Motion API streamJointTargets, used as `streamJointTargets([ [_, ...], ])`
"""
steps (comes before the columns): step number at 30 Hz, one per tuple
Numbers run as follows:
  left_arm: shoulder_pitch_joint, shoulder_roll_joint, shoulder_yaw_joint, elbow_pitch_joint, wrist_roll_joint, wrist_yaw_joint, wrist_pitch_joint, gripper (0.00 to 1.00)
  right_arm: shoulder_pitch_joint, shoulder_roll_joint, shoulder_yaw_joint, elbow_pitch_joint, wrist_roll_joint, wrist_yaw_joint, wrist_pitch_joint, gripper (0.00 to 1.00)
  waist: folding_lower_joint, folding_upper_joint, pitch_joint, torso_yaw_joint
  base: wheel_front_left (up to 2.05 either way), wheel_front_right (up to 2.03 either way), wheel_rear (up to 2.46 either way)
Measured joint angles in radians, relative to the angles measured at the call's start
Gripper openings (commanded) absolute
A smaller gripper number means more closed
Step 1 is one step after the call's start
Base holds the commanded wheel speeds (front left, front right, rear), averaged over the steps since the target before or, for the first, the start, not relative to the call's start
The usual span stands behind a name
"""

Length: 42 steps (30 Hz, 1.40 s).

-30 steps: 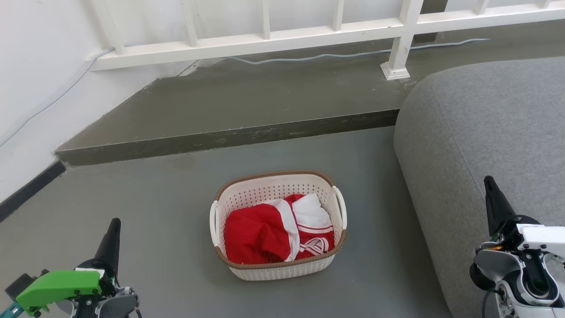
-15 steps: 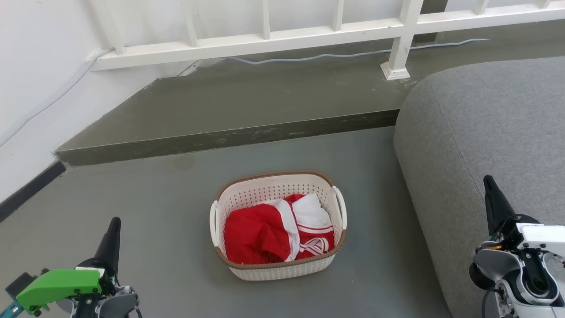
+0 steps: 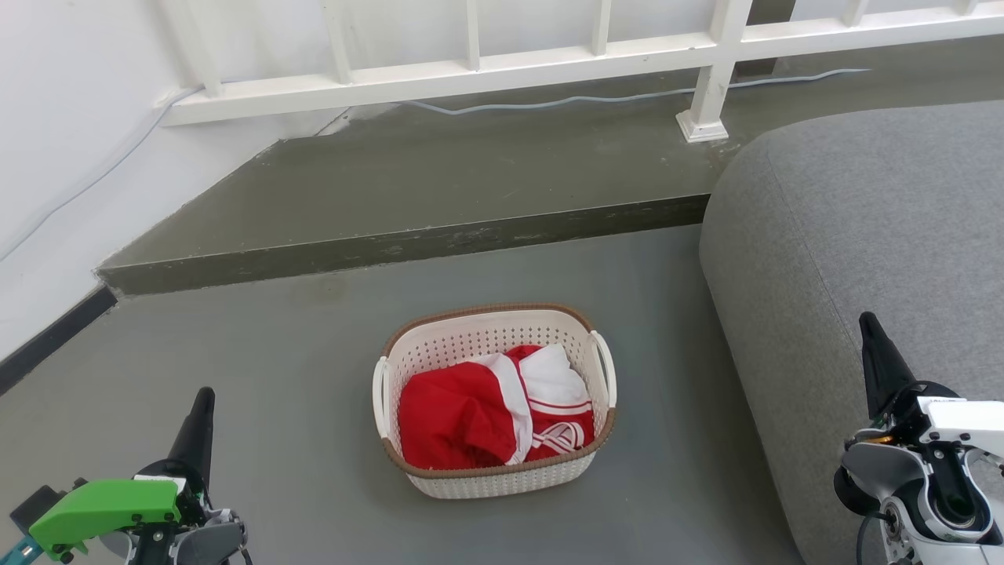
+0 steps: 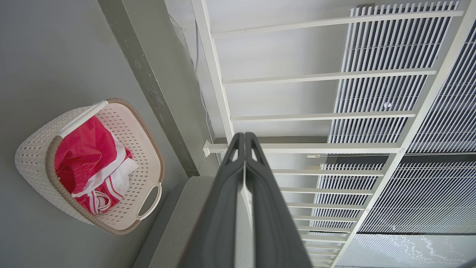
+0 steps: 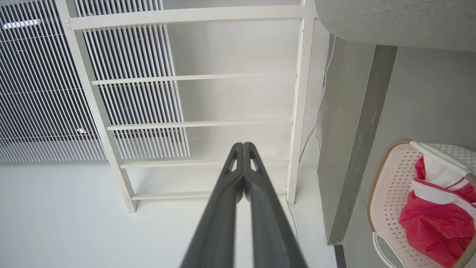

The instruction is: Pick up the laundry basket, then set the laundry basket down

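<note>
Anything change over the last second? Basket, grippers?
Nothing visibly changed. The laundry basket sits on the floor with the red and white clothes inside. The left gripper and right gripper hang at either side, fingers shut, apart from it.

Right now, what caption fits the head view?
Laundry basket holding red clothes on grey floor; left gripper and right gripper shut, away from it.

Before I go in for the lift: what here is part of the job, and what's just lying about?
Job: laundry basket on the floor; left end effector and right end effector, both shut, apart from it.
Lying about: red-and-white clothes inside the basket; grey sofa; white railing; cable on the raised step.
</note>
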Motion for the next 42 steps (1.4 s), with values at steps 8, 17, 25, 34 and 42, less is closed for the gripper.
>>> streamJointTargets([
  [8,-0.001,-0.001,0.001,0.003,0.0,-0.001,0.001,0.0,0.0,0.0,-0.001,0.002,0.0,0.0,0.0,0.0,0.0,0.0,0.0,0.0,0.0,0.0,0.0],
  [17,-0.001,-0.002,0.002,0.006,0.0,-0.001,0.001,0.0,0.0,0.0,-0.001,0.003,0.0,0.0,0.0,0.0,0.0,0.0,0.0,0.0,0.0,0.0,0.0],
  [25,-0.002,-0.002,0.002,0.008,0.0,-0.001,0.001,0.0,-0.001,0.001,-0.002,0.006,0.0,0.0,0.0,0.0,0.0,0.0,0.0,0.0,0.0,0.0,0.0],
  [34,-0.004,-0.002,0.003,0.009,0.0,-0.001,0.004,0.0,-0.001,0.001,-0.003,0.007,0.0,0.0,0.003,0.0,0.0,0.0,0.0,0.0,0.0,0.0,0.0],
  [42,-0.004,-0.002,0.003,0.01,0.0,-0.001,0.004,0.0,-0.001,0.003,-0.003,0.007,0.0,0.0,0.003,0.0,0.0,0.0,0.0,0.0,0.0,0.0,0.0],
])
